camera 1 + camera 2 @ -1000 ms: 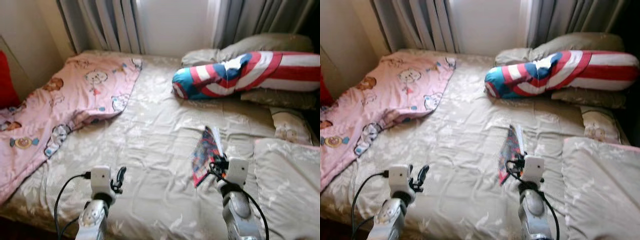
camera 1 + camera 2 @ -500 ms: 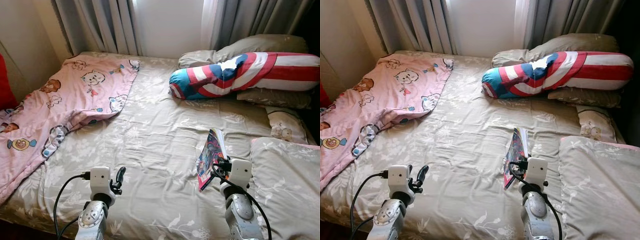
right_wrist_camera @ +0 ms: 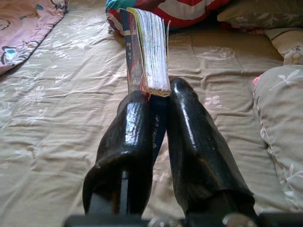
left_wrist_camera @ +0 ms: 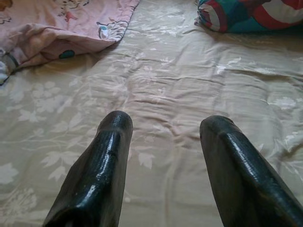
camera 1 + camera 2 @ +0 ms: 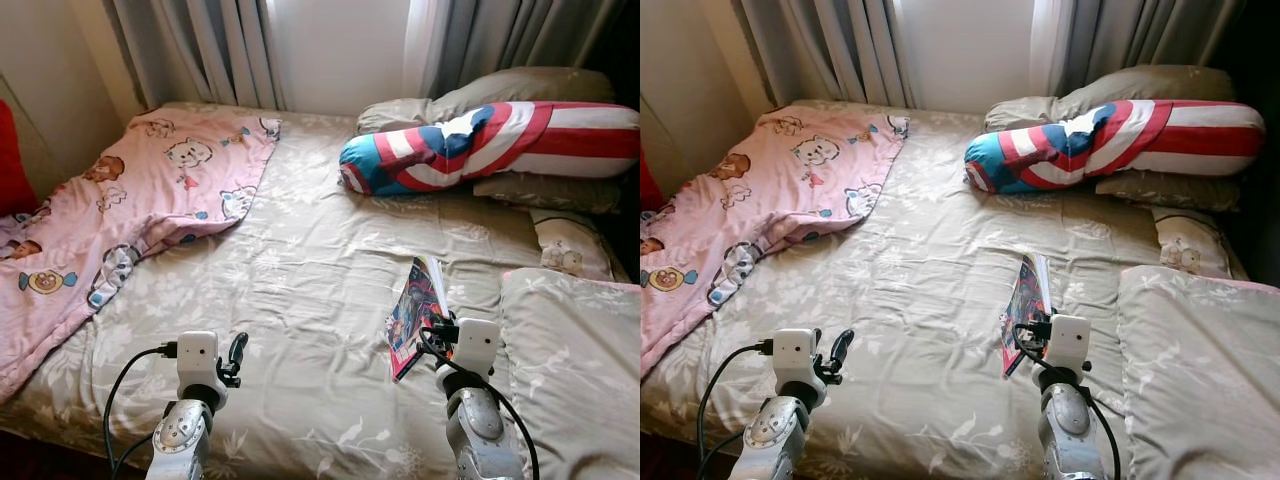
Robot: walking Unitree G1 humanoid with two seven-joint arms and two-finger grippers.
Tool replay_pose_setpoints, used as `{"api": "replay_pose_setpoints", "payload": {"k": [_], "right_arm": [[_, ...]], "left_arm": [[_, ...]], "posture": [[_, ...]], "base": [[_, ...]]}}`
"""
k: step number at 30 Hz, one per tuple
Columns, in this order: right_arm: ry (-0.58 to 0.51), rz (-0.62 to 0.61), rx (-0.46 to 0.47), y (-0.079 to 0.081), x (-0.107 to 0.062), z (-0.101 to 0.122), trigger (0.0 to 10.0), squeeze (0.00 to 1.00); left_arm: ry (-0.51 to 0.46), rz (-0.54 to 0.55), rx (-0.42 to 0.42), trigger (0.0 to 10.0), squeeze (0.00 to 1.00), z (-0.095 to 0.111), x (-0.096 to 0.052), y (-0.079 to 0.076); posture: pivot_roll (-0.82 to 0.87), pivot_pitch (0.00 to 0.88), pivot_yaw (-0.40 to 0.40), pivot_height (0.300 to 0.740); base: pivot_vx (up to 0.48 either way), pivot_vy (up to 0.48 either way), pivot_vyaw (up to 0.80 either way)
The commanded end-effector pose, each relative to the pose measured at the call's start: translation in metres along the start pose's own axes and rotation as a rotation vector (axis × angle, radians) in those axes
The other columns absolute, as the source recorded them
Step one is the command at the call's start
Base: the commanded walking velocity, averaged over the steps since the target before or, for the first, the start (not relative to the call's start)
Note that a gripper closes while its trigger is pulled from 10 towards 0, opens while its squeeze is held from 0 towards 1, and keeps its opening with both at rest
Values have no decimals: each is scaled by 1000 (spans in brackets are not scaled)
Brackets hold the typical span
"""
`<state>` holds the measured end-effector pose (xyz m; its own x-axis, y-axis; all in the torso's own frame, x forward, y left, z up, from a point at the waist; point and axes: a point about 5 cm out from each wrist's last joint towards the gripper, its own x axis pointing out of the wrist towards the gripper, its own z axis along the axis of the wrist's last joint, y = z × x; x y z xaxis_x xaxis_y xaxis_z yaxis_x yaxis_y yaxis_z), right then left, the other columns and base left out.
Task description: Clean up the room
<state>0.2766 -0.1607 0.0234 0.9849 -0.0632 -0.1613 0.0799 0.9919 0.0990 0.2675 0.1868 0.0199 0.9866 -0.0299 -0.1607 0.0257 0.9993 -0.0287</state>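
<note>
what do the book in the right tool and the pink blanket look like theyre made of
The book, clamped in the right tool, looks like paper with a glossy printed cover: thin stacked page edges show. The pink blanket looks like soft matte fabric, probably cotton or fleece, since it rumples in loose folds.

A bed with a beige floral sheet [image 5: 300, 260] stands before grey pleated curtains [image 5: 215, 45] and a plain cream wall [image 5: 50, 70].
</note>
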Motion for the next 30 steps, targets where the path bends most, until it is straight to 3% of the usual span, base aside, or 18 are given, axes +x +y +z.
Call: {"api": "replay_pose_setpoints", "payload": {"k": [1, 5, 8, 30], "right_arm": [[-46, 7, -4, 1, 3, 9, 10000, 0], [-15, 12, -9, 3, 2, 4, 10000, 0], [-19, 14, -6, 4, 1, 4, 10000, 0], [-39, -4, 8, 0, 2, 7, 10000, 0]], "left_arm": [[-1, 13, -9, 10000, 0, -1, -2, 3], [-1, 16, -9, 10000, 0, -3, -4, 3], [1, 17, -8, 10000, 0, -4, -6, 4], [-8, 16, -16, 10000, 0, 0, -3, 3]], "posture": [[-10, 48, 6, 680], [-9, 52, 7, 680], [-9, 53, 8, 657], [-9, 65, 16, 657]], "base": [[0, 0, 0], [0, 0, 0], [0, 0, 0], [0, 0, 0]]}}
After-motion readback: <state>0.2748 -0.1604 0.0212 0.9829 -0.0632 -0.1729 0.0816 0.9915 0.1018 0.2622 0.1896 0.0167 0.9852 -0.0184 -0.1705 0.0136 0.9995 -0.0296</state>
